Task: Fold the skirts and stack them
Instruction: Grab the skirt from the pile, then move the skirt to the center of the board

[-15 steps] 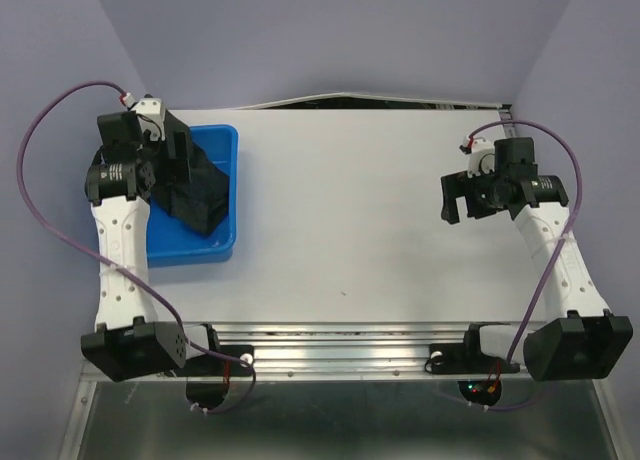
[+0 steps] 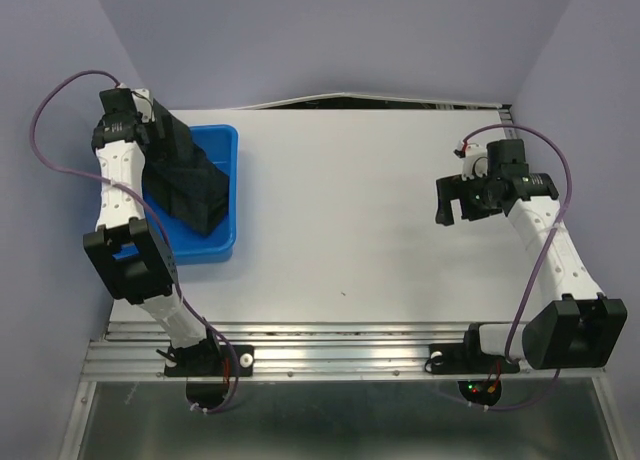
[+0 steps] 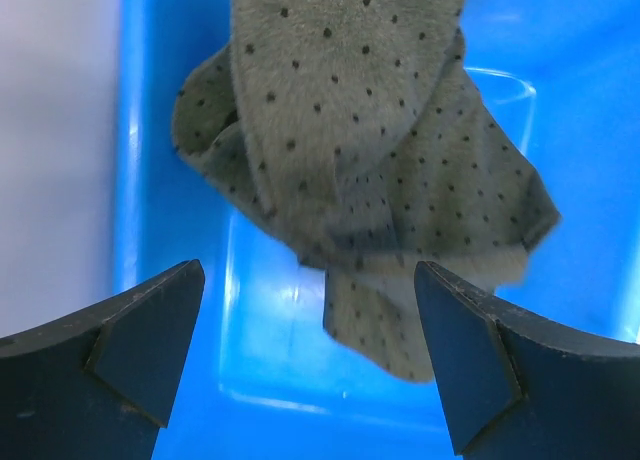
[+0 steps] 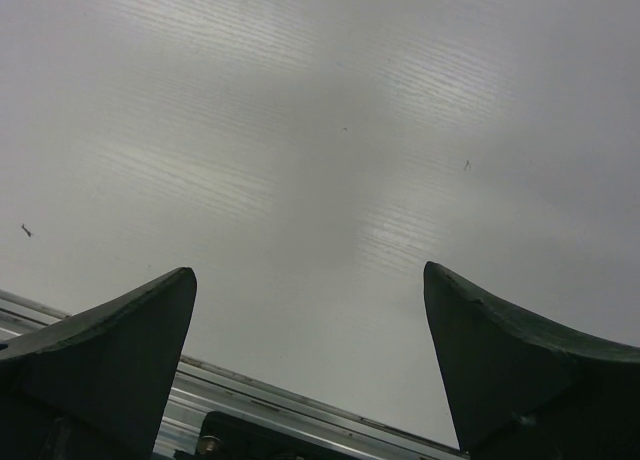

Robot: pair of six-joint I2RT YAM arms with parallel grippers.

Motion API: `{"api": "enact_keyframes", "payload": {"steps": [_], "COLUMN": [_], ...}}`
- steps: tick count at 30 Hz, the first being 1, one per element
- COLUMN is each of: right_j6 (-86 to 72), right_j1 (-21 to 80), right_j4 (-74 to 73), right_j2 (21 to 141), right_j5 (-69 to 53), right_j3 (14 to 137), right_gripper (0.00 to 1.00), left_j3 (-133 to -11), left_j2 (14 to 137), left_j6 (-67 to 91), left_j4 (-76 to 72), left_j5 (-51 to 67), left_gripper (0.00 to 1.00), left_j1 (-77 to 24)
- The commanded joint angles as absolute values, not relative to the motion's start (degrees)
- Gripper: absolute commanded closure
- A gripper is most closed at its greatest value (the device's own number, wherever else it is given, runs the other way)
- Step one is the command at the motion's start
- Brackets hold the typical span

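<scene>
Skirts lie bunched in tub, ten o'clock. Left tool has repositioned over them, released, like right tool; pickup pending.

Seen from above, the left arm covers the left side of the blue tub. The dark skirts inside merge into one mass, so their number cannot be told. In the left wrist view the cloth runs off the upper edge. The left tool and the right tool are each cut off at the lower edge.
</scene>
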State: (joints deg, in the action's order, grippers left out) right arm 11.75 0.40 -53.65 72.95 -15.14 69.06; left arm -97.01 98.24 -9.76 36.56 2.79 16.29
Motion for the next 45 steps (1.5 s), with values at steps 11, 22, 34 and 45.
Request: {"api": "enact_keyframes", "payload": {"steps": [11, 22, 34, 45], "right_j6": [11.2, 10.9, 8.8, 7.3], "right_j1": [0.4, 0.4, 0.4, 0.4], "right_j4": [-50.9, -51.9, -51.2, -50.3], "right_j2": [77.8, 73.9, 72.2, 72.3], "right_j5": [-16.5, -17.5, -18.9, -18.4], "right_j3": [69.9, 70.0, 70.9, 71.9], "right_gripper": [0.00, 0.00, 0.00, 0.00], "left_j3": [-99.1, -110.2, -116.8, -112.3], "left_j2": [109.4, 92.1, 82.5, 86.0], "left_j6": [-7.6, -3.2, 16.3, 15.7], "left_j4": [27.3, 24.3, -8.8, -13.8], "left_j5": [11.1, 25.7, 40.3, 41.2], "left_gripper": [0.36, 1.00, 1.00, 1.00], "left_j1": [16.8, 16.0, 6.3, -15.4]}}
